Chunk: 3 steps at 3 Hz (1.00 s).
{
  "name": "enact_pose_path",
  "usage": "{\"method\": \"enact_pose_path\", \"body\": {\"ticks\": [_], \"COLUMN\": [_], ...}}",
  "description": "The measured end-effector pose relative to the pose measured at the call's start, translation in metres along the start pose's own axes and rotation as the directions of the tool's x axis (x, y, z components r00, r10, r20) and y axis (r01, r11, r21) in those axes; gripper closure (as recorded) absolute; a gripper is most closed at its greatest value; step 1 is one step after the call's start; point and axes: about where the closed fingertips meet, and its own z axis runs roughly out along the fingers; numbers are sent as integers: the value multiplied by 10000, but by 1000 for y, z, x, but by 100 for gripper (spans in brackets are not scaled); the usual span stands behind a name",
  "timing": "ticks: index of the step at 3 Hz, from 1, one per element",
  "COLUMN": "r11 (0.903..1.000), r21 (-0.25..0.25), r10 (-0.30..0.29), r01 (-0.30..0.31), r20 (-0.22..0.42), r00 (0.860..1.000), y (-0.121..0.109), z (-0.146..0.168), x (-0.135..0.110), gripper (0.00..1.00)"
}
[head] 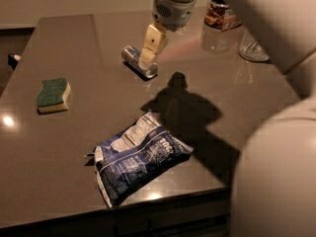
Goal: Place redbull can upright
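Note:
The redbull can (pixel 133 57) is a slim silver can with blue markings. It lies on its side on the dark table (pixel 89 117), towards the back centre. My gripper (pixel 148 58) hangs from the white arm directly over the can's right end, its cream fingers (pixel 153 41) pointing down at the can. The fingers hide part of the can.
A blue snack bag (pixel 136 159) lies near the front edge. A green and yellow sponge (pixel 53 95) sits at the left. A clear glass cup (pixel 253 48) and a jar (pixel 218 23) stand at the back right. The white robot body (pixel 276 181) fills the right side.

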Motion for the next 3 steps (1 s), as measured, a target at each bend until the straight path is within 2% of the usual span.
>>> {"method": "enact_pose_path", "body": {"ticks": [1, 2, 3], "r11": [9951, 9885, 9887], "r21": [-136, -210, -254], "r10": [982, 1498, 1477], "r01": [-981, -1496, -1479], "r20": [56, 111, -74], "r00": [9952, 9887, 9890], "y": [-16, -23, -21], "z": [19, 38, 57], "x": [-23, -50, -69], "gripper": [0, 0, 0]}}
